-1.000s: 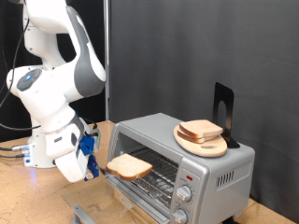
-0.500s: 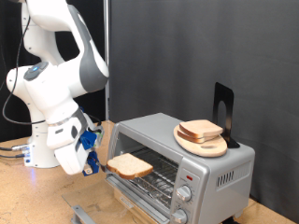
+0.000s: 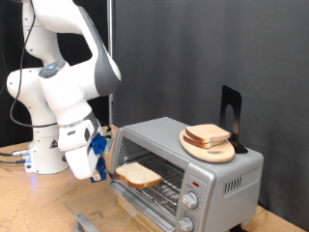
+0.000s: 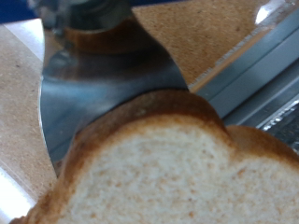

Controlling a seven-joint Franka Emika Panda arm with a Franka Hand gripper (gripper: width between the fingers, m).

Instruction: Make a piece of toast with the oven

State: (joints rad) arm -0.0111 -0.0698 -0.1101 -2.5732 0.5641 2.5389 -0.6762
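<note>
Exterior view: stood back, faced the boxy silver-grey toaster oven (image 3: 183, 172) obliquely. Wrist view: sat very close above the pale, tan-crusted bread slice (image 4: 163, 168), shared by both (image 3: 138, 174).

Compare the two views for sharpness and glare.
Exterior view: evenly lit and sharp, the pale tan-crusted bread slice resting on a spatula held by the hand at the silver-grey toaster oven mouth. Wrist view: the slice fills the lower part of the frame, soft and blurred, with glare on metal behind.
</note>
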